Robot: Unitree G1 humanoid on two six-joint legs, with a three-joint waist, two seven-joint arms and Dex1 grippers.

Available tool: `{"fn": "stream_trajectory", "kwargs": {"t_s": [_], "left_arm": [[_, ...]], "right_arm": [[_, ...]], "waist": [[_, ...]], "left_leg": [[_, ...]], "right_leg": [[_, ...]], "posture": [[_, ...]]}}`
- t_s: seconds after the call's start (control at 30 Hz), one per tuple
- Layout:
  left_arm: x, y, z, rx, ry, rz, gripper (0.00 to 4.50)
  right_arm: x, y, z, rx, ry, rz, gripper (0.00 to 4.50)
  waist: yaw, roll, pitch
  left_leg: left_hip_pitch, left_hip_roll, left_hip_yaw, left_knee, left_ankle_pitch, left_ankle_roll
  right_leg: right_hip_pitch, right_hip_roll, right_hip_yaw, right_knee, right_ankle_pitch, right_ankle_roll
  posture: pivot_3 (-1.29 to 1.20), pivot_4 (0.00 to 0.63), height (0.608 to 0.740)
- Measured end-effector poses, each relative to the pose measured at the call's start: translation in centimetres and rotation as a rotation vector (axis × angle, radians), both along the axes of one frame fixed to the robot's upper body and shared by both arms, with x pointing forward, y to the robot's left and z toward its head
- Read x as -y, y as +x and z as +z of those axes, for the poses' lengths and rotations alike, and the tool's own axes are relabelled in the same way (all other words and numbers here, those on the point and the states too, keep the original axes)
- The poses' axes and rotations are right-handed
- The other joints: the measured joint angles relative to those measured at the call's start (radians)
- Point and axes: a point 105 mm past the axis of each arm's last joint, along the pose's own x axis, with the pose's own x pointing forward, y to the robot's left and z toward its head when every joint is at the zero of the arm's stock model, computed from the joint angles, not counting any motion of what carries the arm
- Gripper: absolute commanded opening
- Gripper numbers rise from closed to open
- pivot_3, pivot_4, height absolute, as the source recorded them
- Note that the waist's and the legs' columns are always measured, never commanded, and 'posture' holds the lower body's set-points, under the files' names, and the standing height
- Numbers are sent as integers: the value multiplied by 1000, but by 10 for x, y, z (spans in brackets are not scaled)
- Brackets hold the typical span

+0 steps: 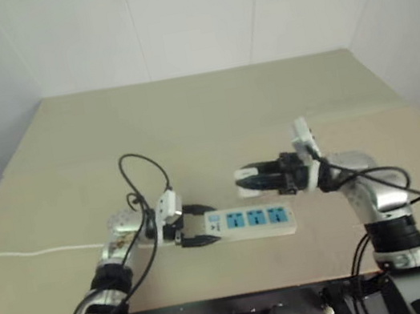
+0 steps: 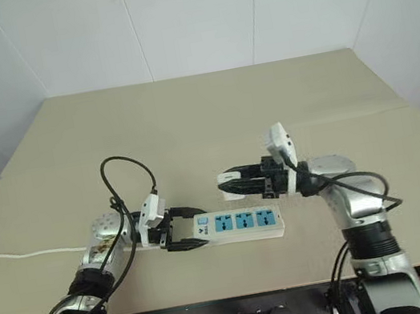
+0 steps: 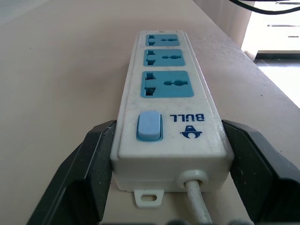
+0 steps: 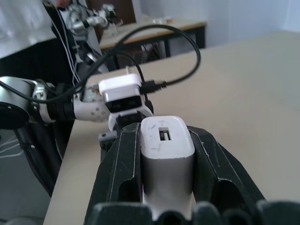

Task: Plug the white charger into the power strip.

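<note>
Overhead, we see the strip [image 1: 251,222] lying flat on the beige worktop [image 1: 211,116], its three blue sockets facing up and its thin cord [image 1: 32,254] trailing off toward our left edge. Our left gripper [image 1: 193,225] reaches in level from the left and clamps the strip's switch end, one black finger on each long side. Our right gripper [image 1: 249,182] hangs above the worktop, pointing left, just behind and above the strip's far sockets, with the charger [image 1: 243,175] pinched at its tip; it does not touch the strip.

Next, the left wrist view looks along the strip [image 3: 168,117]: the blue switch [image 3: 149,125] and the logo sit nearest, then the three sockets in a row, all free. The black fingers [image 3: 86,173] press against both side walls, and the cord [image 3: 197,206] leaves the near end between them.

Lastly, the right wrist view shows the charger [image 4: 166,154] gripped between the two black fingers [image 4: 124,173], its port face turned toward the camera. Its prongs are hidden, so they probably point away from the camera. Beyond it we see the left gripper's white housing [image 4: 122,93] with a black cable [image 4: 178,47] looping over it.
</note>
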Motion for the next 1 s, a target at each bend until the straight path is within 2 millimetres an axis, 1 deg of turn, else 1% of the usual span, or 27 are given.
{"fn": "stream_trajectory", "kwargs": {"t_s": [0.13,0.27,0.5,0.67,1.0], "left_arm": [[0,-1,0,2,1,13,3221],[1,-1,-1,6,2,20,3221],[1,-2,0,-2,5,27,3221],[1,-2,0,-2,5,26,3221],[0,-2,0,-2,6,25,3221]], "right_arm": [[-14,0,-8,28,49,37,1121],[-21,-1,-21,26,43,77,1121],[-25,2,-42,-11,4,98,1121],[-24,9,-42,1,1,84,1121],[-16,10,-45,13,-24,81,1121]], "waist": [[0,0,0],[0,0,0],[0,0,0],[0,0,0],[0,0,0]], "left_leg": [[1,0,0,0,0,0],[2,0,0,0,0,0],[2,0,0,0,0,0],[2,0,0,0,0,0],[2,0,0,0,0,0]], "right_leg": [[1,0,0,0,0,0],[1,0,0,0,0,0],[1,0,0,0,0,0],[1,0,0,0,0,0],[1,0,0,0,0,0]], "posture": [[0,150,740],[0,150,740],[0,150,740],[0,150,740],[0,150,740]]}}
